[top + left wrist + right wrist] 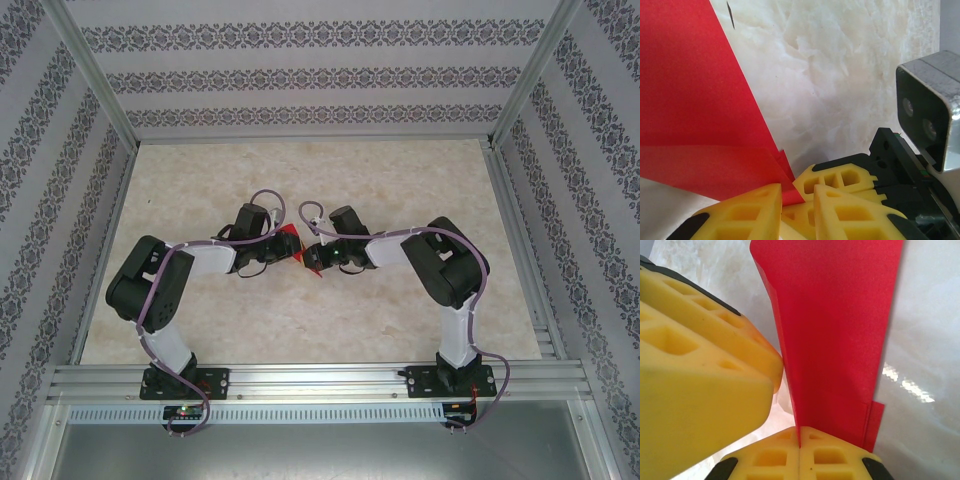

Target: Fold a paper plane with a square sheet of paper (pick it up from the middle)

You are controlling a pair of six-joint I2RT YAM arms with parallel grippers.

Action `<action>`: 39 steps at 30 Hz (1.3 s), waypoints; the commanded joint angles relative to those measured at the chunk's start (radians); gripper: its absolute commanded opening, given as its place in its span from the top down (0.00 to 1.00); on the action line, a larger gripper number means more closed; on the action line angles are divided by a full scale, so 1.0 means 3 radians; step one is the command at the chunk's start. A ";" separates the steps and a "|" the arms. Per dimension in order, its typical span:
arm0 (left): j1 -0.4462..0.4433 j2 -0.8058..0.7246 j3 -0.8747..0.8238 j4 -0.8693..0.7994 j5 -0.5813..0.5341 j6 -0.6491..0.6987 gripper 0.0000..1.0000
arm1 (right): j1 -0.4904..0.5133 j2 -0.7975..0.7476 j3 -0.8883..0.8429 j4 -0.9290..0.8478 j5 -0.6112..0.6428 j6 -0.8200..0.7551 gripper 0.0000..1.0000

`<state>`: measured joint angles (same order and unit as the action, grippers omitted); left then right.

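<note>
Right claw (800,441) pinches creased red paper (835,340), left claw (796,200) possibly gripping too.

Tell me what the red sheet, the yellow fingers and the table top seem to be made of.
Red sheet: thin matte paper, sharply creased. Yellow fingers: probably moulded soft plastic or foam, with hollow cells. Table top: glossy, marble-patterned; perhaps laminate.

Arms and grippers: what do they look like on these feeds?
The left arm and right arm share white links, bulky black joints, black bases and a purple cable strung alongside. The fingers are yellow wedge-shaped blocks with rectangular cut-outs, on black mounts.
</note>
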<state>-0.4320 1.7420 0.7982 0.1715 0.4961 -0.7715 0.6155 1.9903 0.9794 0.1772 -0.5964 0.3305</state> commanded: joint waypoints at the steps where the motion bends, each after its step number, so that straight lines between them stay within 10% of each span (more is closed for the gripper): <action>1: 0.0036 0.0002 -0.0034 0.0152 -0.0071 0.0041 0.76 | 0.0052 0.0155 0.0045 -0.0233 0.0069 -0.0064 0.96; 39: 0.0080 0.0337 0.0016 0.0270 -0.0078 0.0076 0.83 | -0.0001 0.0233 0.0102 -0.0462 0.0013 -0.0038 0.96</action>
<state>-0.4191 1.8210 0.7834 0.2371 0.4774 -0.7670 0.6125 2.0060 1.0187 0.1165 -0.6125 0.3279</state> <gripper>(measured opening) 0.173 0.050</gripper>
